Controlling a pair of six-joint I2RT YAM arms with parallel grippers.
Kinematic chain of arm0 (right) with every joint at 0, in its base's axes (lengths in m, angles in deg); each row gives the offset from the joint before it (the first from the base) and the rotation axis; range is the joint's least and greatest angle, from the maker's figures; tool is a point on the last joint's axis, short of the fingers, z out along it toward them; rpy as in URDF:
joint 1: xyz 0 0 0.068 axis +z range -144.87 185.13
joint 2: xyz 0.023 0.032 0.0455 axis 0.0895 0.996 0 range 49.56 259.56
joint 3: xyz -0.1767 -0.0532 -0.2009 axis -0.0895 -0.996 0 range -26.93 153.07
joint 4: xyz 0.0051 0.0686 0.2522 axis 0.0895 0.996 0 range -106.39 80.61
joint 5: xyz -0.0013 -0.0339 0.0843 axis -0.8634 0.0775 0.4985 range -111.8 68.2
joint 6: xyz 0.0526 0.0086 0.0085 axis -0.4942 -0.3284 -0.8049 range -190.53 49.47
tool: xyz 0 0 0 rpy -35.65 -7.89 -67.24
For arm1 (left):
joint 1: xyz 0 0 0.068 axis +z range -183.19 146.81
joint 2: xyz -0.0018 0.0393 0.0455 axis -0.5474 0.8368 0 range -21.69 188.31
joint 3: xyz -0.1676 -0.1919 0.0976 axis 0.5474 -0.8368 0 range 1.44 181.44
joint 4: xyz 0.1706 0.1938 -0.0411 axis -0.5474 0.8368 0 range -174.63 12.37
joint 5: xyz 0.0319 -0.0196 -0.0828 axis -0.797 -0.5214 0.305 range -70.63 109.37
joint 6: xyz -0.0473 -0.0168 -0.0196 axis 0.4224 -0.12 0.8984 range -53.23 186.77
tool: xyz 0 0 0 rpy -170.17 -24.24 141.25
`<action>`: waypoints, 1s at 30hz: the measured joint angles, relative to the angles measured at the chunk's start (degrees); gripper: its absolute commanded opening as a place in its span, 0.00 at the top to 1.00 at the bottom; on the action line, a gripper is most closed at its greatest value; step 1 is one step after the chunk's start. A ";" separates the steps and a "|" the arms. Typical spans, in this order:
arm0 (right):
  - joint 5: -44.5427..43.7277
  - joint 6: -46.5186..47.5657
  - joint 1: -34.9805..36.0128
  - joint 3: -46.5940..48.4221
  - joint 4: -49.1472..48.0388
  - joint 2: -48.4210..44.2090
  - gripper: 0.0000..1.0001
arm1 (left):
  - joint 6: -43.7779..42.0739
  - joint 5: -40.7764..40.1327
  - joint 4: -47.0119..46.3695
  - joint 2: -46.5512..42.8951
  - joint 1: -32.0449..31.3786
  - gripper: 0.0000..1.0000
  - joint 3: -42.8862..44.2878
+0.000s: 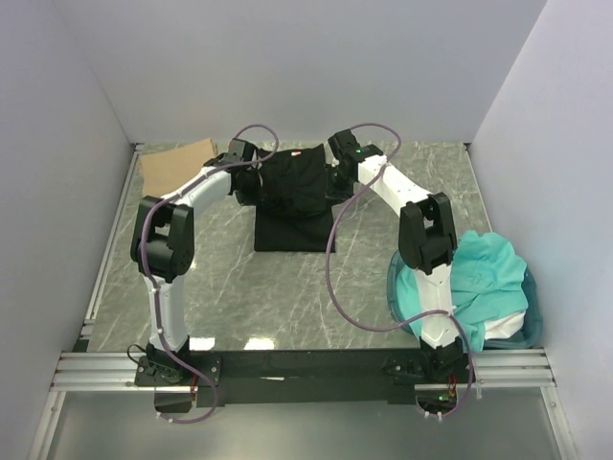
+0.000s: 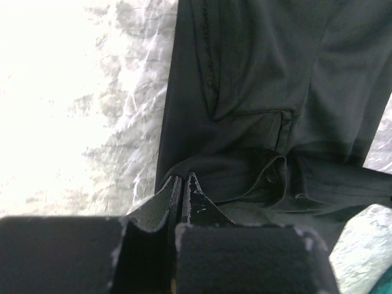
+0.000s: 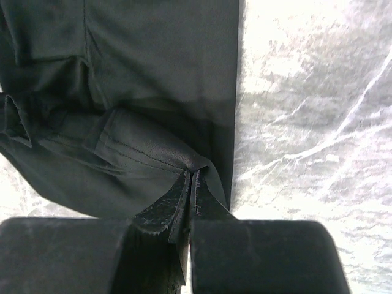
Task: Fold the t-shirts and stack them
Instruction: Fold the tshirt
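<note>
Black t-shirt: near part lies flat on the marbled table, and the far part is raised and bunched between the two arms.

Left gripper: jaws clamped on a pinch of black cloth at the shirt's far-left edge. Right gripper: jaws likewise closed on a fold of black cloth at the far-right edge.

Reason for the hold, as I judge it: a matched pinch at each side keeps the lifted edge level and fairly taut, so it can be carried over the flat part and laid down square. A single-corner grip would let the cloth twist.

The cloth in both wrist views is dark. I cannot say for certain whether the held edge is the hem or the shoulder line, though seams beside the left pinch suggest a sleeve.

Tan-brown piece of cardboard: left of the black t-shirt and well apart from it, lying flat. It probably marks the stacking spot.

Teal t-shirts: right of the black t-shirt and nearer the arm bases, heaped loose in the blue tub, not yet folded.
</note>
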 measured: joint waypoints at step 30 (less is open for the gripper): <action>8.55 -2.25 -4.31 -15.28 -8.74 -10.84 0.58 | 3.23 2.25 -5.64 -7.96 3.30 0.29 -11.63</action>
